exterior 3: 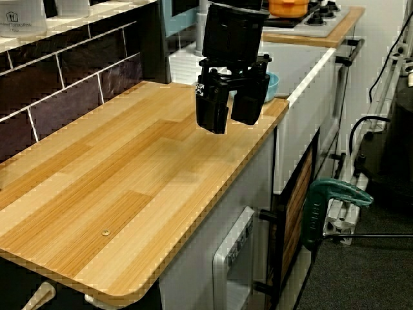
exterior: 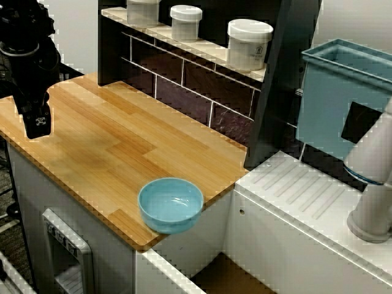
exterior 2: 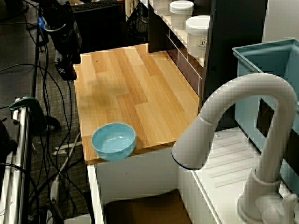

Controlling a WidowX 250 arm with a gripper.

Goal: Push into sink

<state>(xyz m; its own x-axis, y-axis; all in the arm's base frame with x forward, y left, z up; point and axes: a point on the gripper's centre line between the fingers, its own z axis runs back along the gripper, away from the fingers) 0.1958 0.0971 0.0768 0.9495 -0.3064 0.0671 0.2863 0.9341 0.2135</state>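
**Blue bowl waits at the counter's edge**

A small light-blue bowl (exterior: 171,204) sits upright on the wooden counter (exterior: 116,141), right at the corner next to the sink (exterior 2: 142,207). Part of the bowl hangs a little over the edge. The sink is just below and beside it, with white walls and a brown floor. A ribbed drainboard (exterior: 303,187) and a white faucet (exterior 2: 243,126) are beside the sink.

The black gripper (exterior 3: 230,110) hangs in the air over the far end of the counter, well apart from the bowl. Its two fingers are spread apart with nothing between them.

Three white jars (exterior: 249,43) stand on the shelf behind. A light-blue tub (exterior: 343,98) is at the back.
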